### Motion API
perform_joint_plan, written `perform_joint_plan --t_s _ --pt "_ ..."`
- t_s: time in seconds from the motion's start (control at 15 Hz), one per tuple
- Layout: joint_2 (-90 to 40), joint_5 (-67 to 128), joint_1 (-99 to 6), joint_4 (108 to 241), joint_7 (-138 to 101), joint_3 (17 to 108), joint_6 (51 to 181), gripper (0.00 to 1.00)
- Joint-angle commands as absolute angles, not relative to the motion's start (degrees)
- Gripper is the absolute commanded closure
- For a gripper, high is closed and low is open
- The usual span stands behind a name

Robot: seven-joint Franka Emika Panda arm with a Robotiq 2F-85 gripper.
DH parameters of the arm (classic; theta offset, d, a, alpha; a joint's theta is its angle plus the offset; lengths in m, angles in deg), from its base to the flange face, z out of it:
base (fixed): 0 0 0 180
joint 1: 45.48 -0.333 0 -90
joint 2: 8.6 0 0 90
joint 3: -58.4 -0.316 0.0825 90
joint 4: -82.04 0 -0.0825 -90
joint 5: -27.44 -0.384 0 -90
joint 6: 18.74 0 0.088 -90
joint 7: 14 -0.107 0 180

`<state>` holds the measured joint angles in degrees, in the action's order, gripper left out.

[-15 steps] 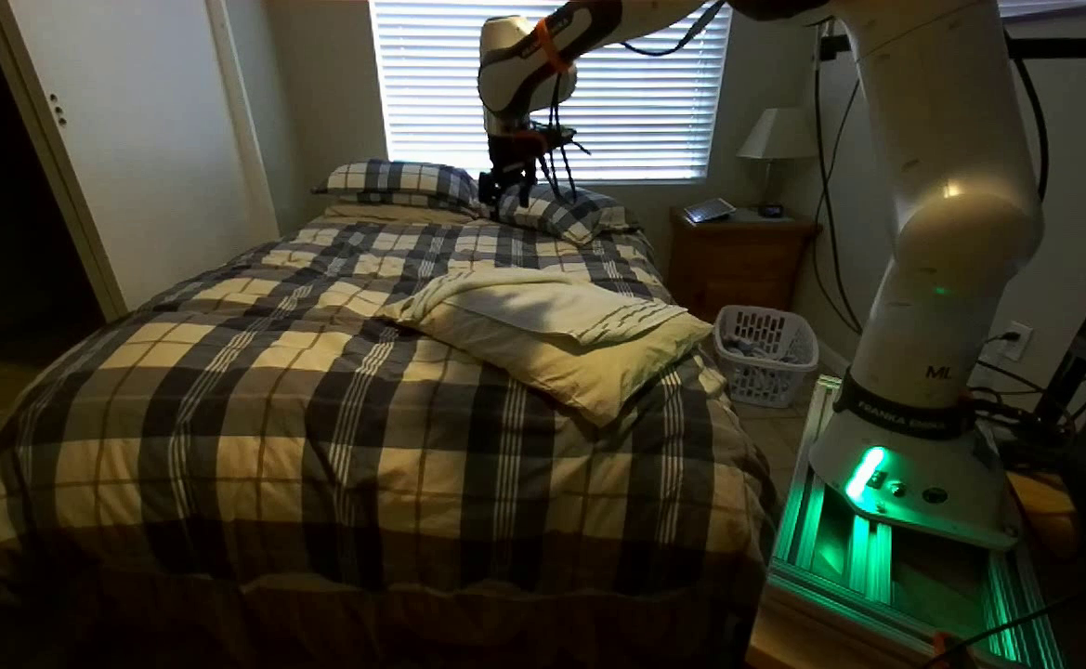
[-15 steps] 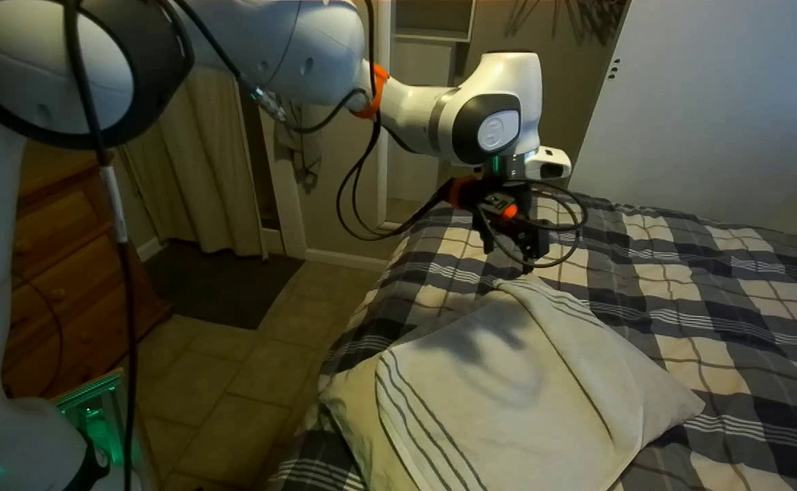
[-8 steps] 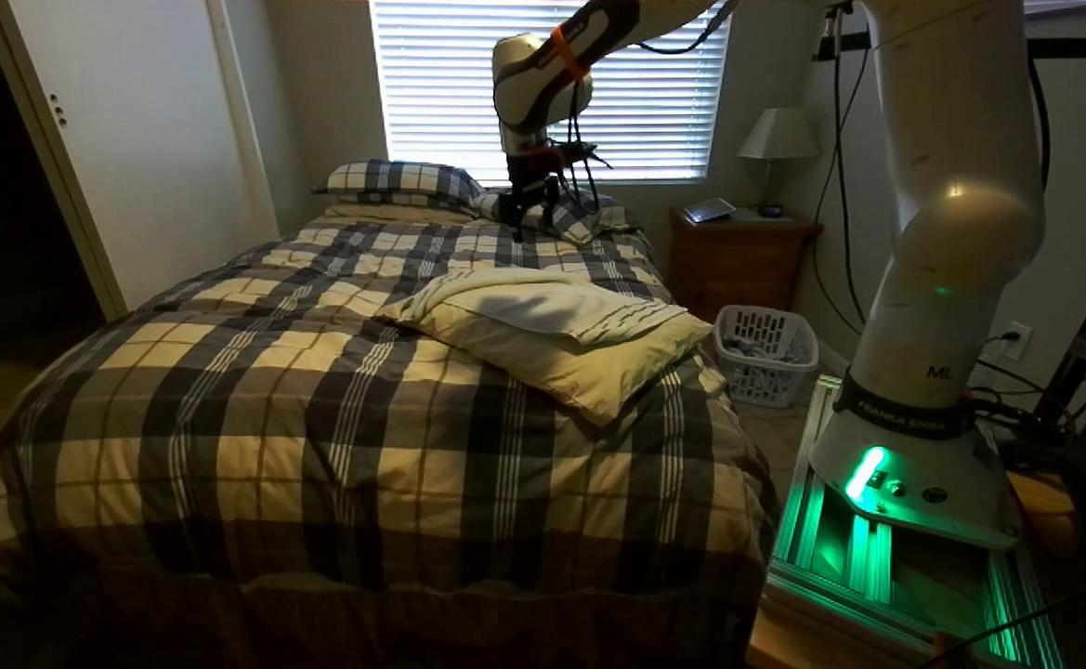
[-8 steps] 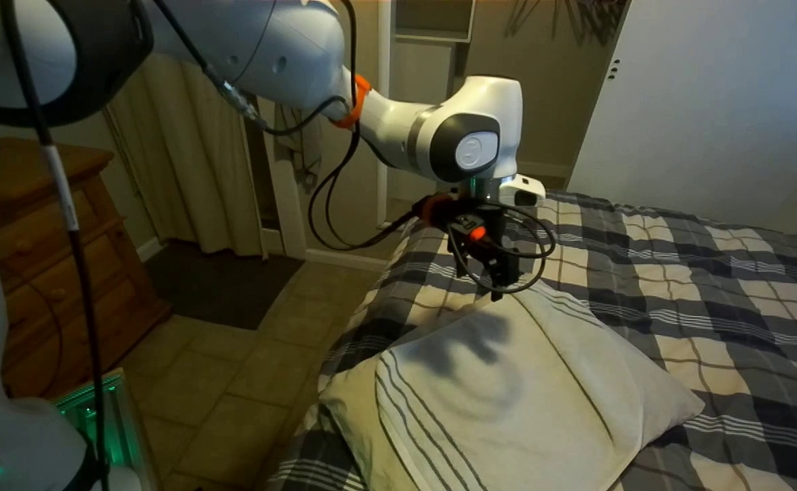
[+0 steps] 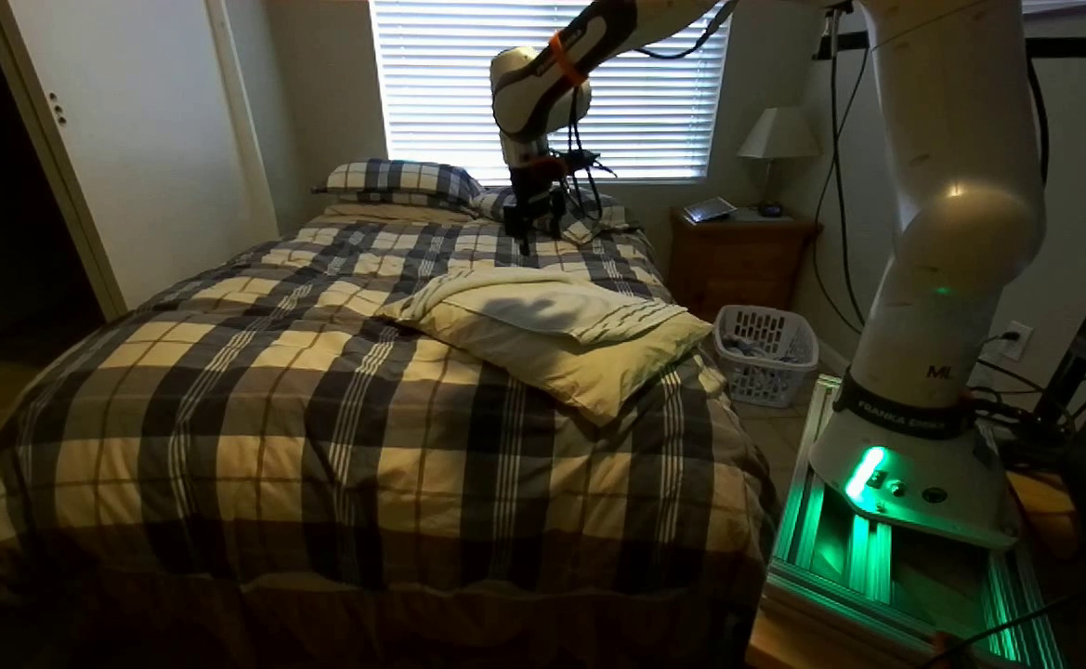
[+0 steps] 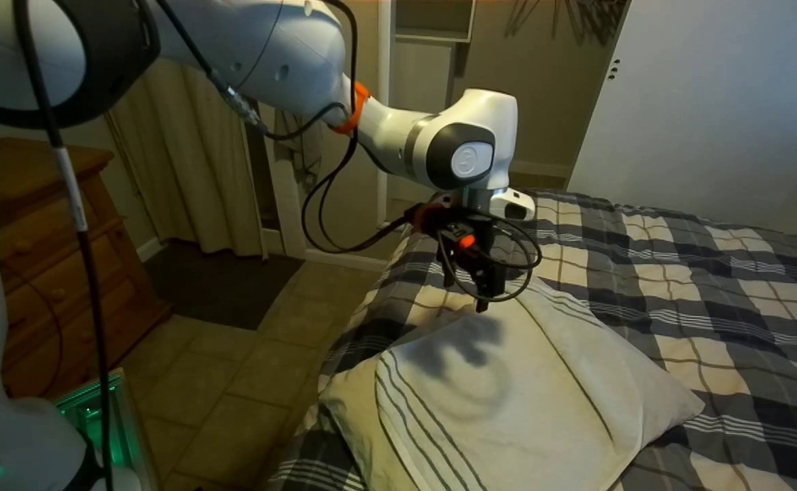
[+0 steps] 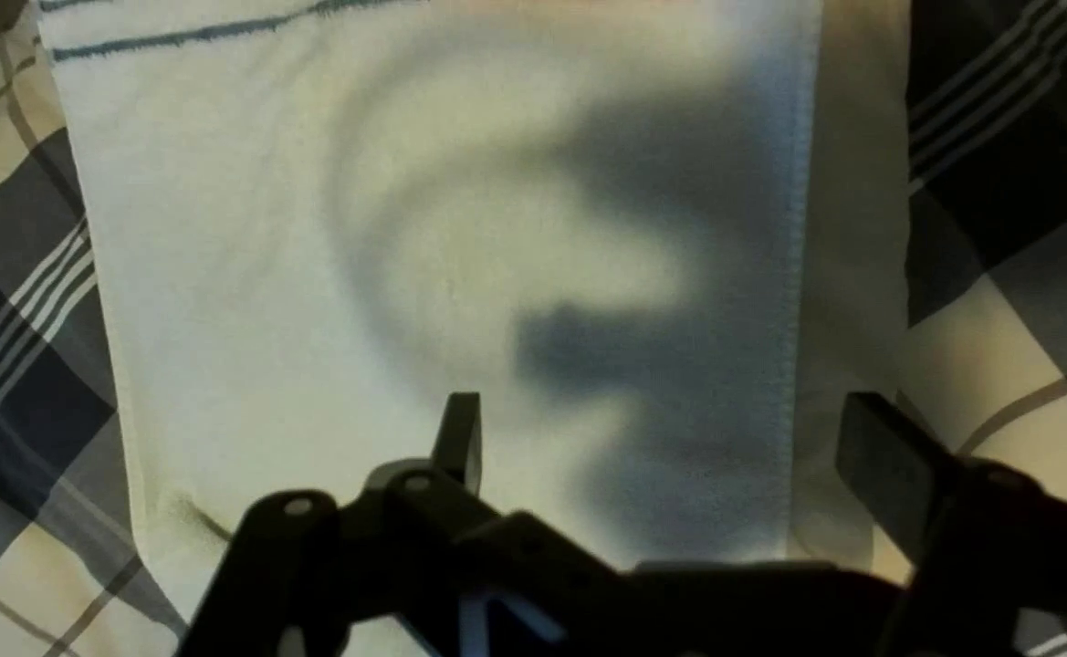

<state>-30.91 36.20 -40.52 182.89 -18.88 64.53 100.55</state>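
1. gripper (image 7: 665, 429) spread wide, i hover above the striped white cloth (image 7: 268, 228), apart from it, with nothing caught between my fingers (image 7: 886, 467).
2. that cloth lies draped over a pale pillow (image 5: 580, 381), which rests on the plaid-covered bed (image 5: 273, 418).
3. in the wrist view my fingers straddle the hem (image 7: 800, 274): one stands over cloth, the other beyond its edge.
4. as i judge it, soft layers call for a slow, vertical approach; pressing hard would sink the pillow and could bunch the cloth.
5. a shallow pinch should take cloth alone, while a deep one risks catching pillow too; i'd also watch that my cable loop (image 6: 539, 258) doesn't snag.
6. my arm (image 6: 398, 138) reaches out over the bed, forearm sloping down and wrist bent, so the gripper points down toward the cloth.
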Motion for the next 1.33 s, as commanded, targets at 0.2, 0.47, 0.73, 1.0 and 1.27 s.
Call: perform_joint_plan --t_s 0.2,0.47,0.73,1.0,1.27 --pt "-32.78 38.20 -43.98 183.94 -24.56 64.29 90.61 0.00" --pt "-33.95 42.01 -45.43 185.06 -23.39 64.44 90.36 0.00" --pt "-35.05 44.26 -45.75 187.00 -23.21 64.05 93.81 0.00" --pt "-36.00 43.07 -45.53 186.16 -22.57 63.97 95.28 0.00" --pt "-39.44 41.35 -46.55 181.93 -21.66 62.21 92.12 0.00"
